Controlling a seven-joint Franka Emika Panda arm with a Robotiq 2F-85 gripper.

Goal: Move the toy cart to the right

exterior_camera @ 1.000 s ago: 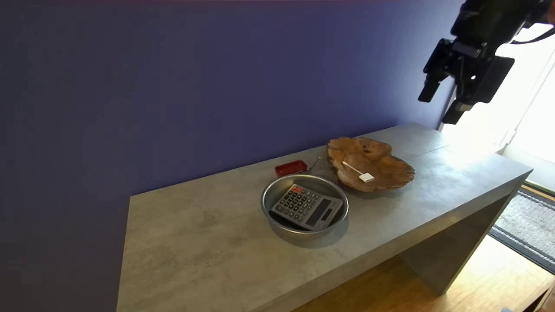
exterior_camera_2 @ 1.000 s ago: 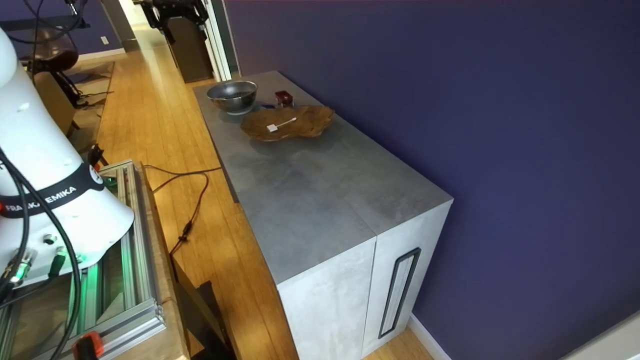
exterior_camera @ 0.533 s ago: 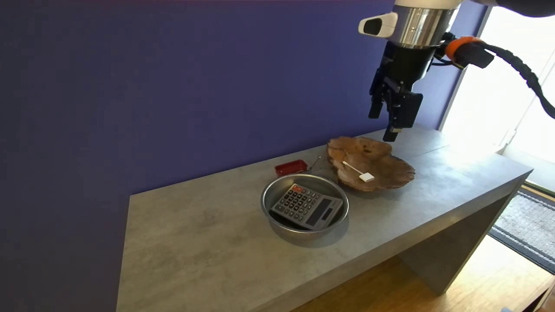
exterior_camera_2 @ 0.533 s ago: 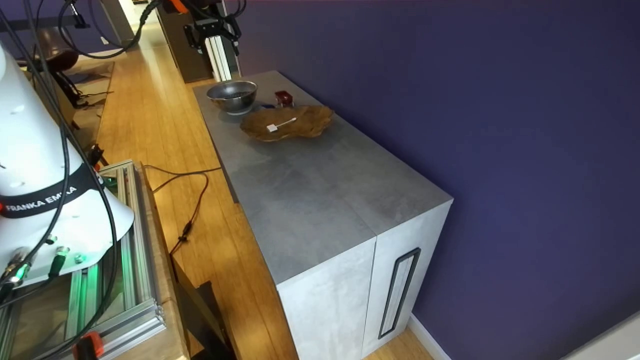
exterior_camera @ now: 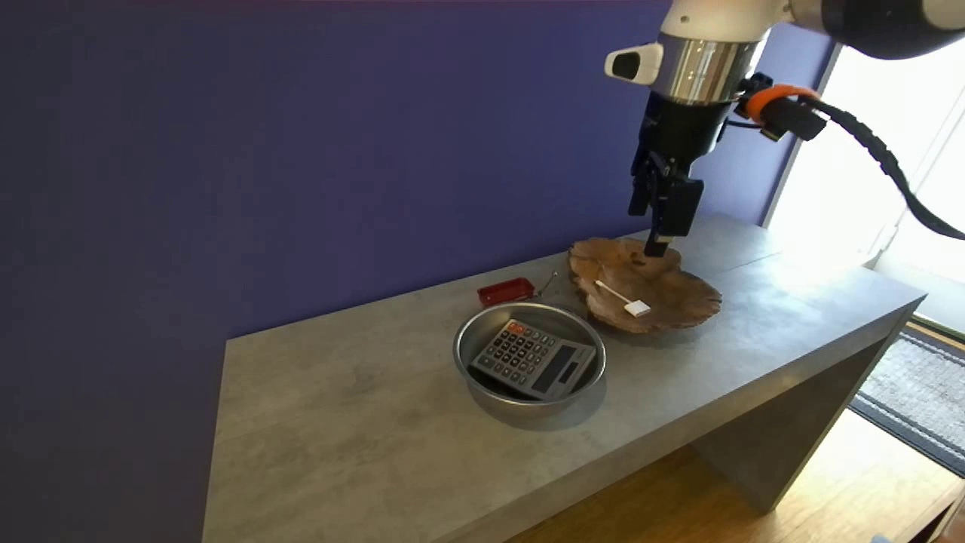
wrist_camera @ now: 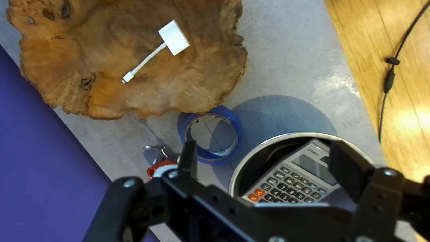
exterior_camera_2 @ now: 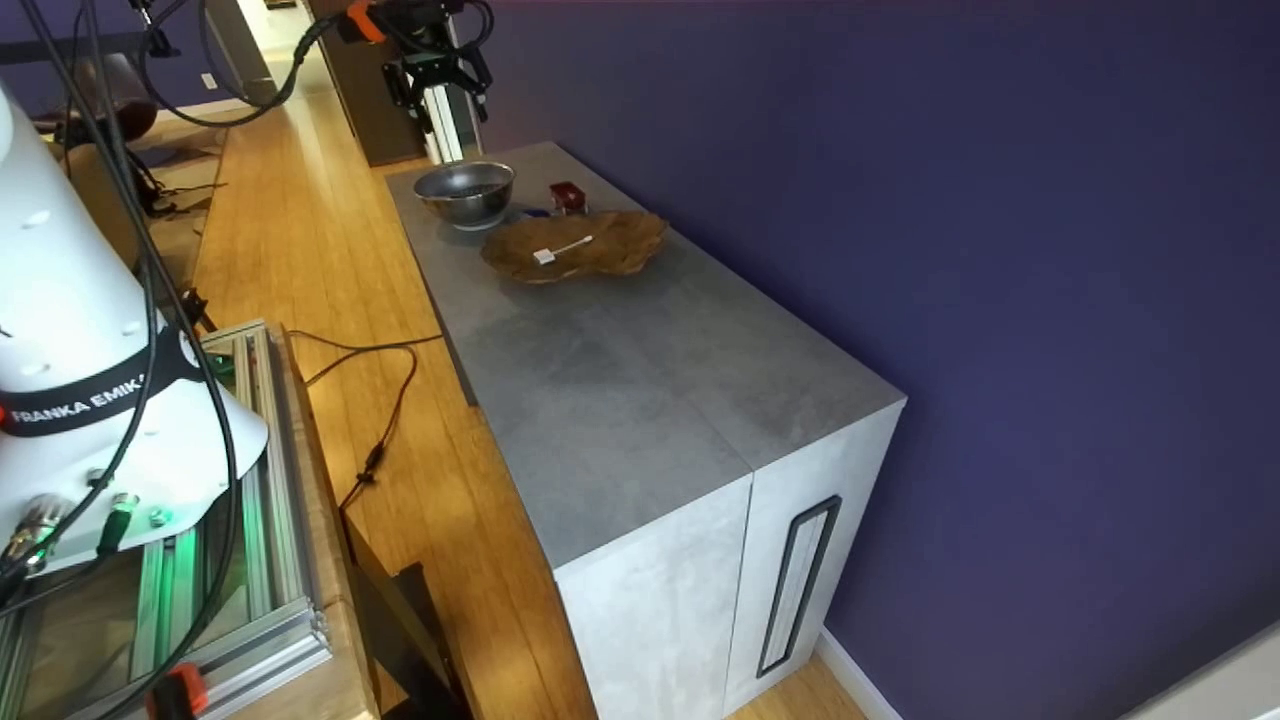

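Your gripper [wrist_camera: 263,154] hangs well above the bench [exterior_camera: 339,407], its jaws standing apart with nothing held between them. The toy cart [exterior_camera: 506,292], low and red, stands on the bench near the wall [exterior_camera: 377,166], in an exterior view just behind the metal pan [exterior_camera: 513,409] that holds the calculator [exterior_camera: 534,360]; in the wrist view the gripper hides part of the cart. You look to be at the approach, with no part of the move done: the cart is ungripped, and you have yet to line up, come down, close on it, shift it and let go. Which way counts as right the views don't settle. If it means toward the wooden bowl [exterior_camera: 675,305], that bowl and the blue tape roll [wrist_camera: 234,121] near the cart could crowd your path, so choose your lane first.
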